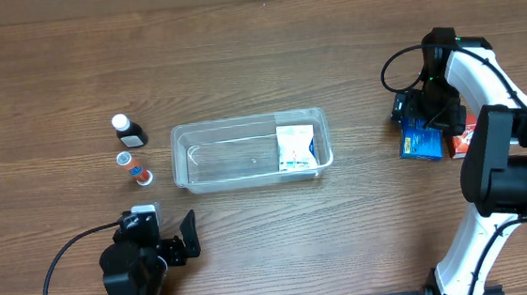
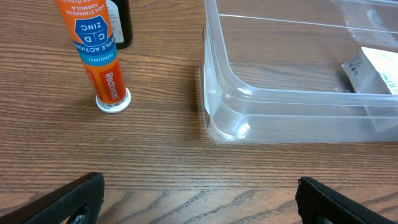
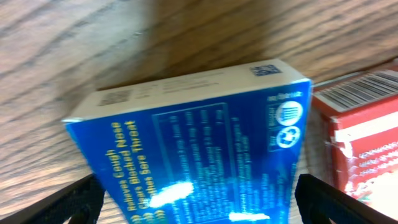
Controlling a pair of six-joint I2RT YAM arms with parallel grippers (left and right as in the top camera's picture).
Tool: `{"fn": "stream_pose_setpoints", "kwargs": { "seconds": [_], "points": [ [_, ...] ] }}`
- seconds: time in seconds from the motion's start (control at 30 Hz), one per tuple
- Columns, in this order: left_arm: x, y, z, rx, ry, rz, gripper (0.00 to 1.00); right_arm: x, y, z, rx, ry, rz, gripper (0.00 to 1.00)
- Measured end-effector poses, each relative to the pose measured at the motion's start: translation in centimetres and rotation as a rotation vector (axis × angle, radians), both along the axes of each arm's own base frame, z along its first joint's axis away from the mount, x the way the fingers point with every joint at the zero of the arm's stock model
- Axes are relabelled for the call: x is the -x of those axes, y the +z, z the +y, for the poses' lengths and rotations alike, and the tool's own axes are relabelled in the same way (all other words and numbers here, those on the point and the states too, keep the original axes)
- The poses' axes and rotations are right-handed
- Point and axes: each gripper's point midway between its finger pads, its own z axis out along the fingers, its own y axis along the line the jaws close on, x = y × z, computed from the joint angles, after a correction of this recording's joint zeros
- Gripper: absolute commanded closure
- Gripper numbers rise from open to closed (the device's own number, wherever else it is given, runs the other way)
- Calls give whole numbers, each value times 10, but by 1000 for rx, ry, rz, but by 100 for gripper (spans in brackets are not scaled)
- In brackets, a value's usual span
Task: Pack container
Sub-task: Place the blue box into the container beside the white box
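Note:
The clear plastic container (image 1: 243,130) lies at the table's middle with a white packet (image 1: 296,148) in its right end. It also shows in the left wrist view (image 2: 214,81), as does the packet (image 2: 373,68). My left gripper (image 1: 168,232) is open and empty over bare wood in front of the container's left corner (image 2: 199,202). My right gripper (image 1: 423,116) is open at the far right, its fingers (image 3: 199,202) on either side of a blue medicine box (image 3: 199,124) that lies on the table (image 1: 420,142).
A red box (image 1: 461,141) lies right next to the blue box (image 3: 364,143). An orange tube (image 1: 134,167) and a dark bottle (image 1: 129,131) are left of the container; both show in the left wrist view, the tube (image 2: 99,56) and the bottle (image 2: 121,25).

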Motion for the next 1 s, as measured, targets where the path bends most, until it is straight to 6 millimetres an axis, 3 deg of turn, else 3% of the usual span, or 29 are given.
{"fn": "stream_pose_setpoints", "kwargs": {
  "seconds": [0.13, 0.23, 0.37, 0.43, 0.5, 0.57, 0.6, 0.7, 0.73, 0.83, 1.0],
  "points": [
    [0, 0, 0, 0, 0, 0, 0, -1, -3, 5, -34, 2, -10, 0],
    [0, 0, 0, 0, 0, 0, 0, 8, -11, 2, -58, -20, 8, 21],
    [0, 0, 0, 0, 0, 0, 0, 15, -12, -1, -81, -55, 25, 24],
    [0, 0, 0, 0, 0, 0, 0, 14, -6, 3, -80, -54, 13, 24],
    [0, 0, 0, 0, 0, 0, 0, 13, 17, 14, -74, -27, -30, 24],
    [0, 0, 0, 0, 0, 0, 0, 14, 79, 53, -91, 59, -163, 24],
    [0, 0, 0, 0, 0, 0, 0, 21, 125, 87, -110, 132, -277, 24],
    [0, 0, 0, 0, 0, 0, 0, 42, 181, 150, -168, 259, -440, 25],
    [0, 0, 0, 0, 0, 0, 0, 51, 197, 181, -210, 318, -493, 24],
    [0, 0, 0, 0, 0, 0, 0, 67, 206, 240, -280, 407, -536, 25],
    [0, 0, 0, 0, 0, 0, 0, 53, 176, 316, -329, 448, -562, 25]
  ]
}}
